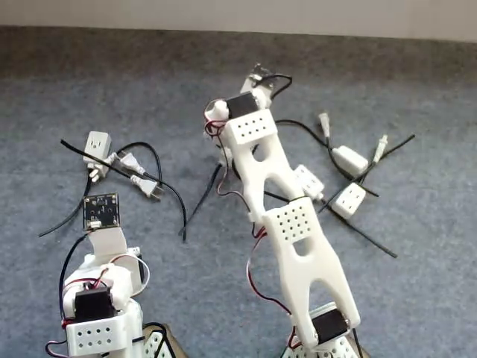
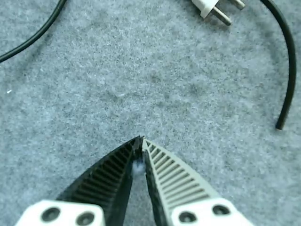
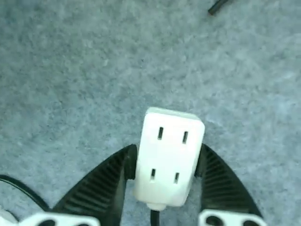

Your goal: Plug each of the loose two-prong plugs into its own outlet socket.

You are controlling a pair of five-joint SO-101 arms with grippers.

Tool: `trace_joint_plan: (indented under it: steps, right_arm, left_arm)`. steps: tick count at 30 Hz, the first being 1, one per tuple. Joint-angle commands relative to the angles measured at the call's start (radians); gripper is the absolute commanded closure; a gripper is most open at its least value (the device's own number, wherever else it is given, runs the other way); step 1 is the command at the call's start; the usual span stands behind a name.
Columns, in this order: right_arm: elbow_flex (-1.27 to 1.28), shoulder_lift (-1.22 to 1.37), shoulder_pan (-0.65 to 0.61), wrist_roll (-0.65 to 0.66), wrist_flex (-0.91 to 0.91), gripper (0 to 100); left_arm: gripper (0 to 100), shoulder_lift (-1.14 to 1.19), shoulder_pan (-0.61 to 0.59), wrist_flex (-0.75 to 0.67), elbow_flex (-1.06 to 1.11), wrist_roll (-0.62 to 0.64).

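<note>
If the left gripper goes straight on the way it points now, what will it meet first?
Probably the bare grey carpet: the shut left gripper aims at an empty patch. The white plug and the black cable lie farther on and off that line, though depth is hard to judge.

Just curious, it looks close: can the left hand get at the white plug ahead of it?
Probably yes: bare carpet lies between the shut left hand and the plug; it must open first.

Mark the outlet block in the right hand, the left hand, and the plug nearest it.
outlet block (image 3: 169, 150): right wrist view, middle of its socket face.
left hand (image 2: 140, 140): left wrist view, where the fingertips meet.
plug (image 2: 203, 5): left wrist view, its white body.
</note>
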Motion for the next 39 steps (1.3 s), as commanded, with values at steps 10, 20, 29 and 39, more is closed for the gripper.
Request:
trace_joint_plan:
  steps: [10, 20, 29, 39]
  right_arm:
    - [-0.343, -0.088, -0.025, 0.124, 0.068, 76.7]
    - [-0.328, -0.346, -0.035, 0.571, 0.071, 76.7]
    - [-0.329, -0.685, -0.028, 0.766, 0.073, 76.7]
    - [-0.329, -0.987, -0.027, 0.766, 0.073, 76.7]
  left_arm:
    - [99, 0.002, -0.008, -0.002, 0.015, 0.005]
    - [99, 0.002, -0.008, -0.002, 0.015, 0.005]
    - [99, 0.002, -0.008, -0.002, 0.015, 0.005]
    - [99, 0.002, -0.008, -0.002, 0.015, 0.005]
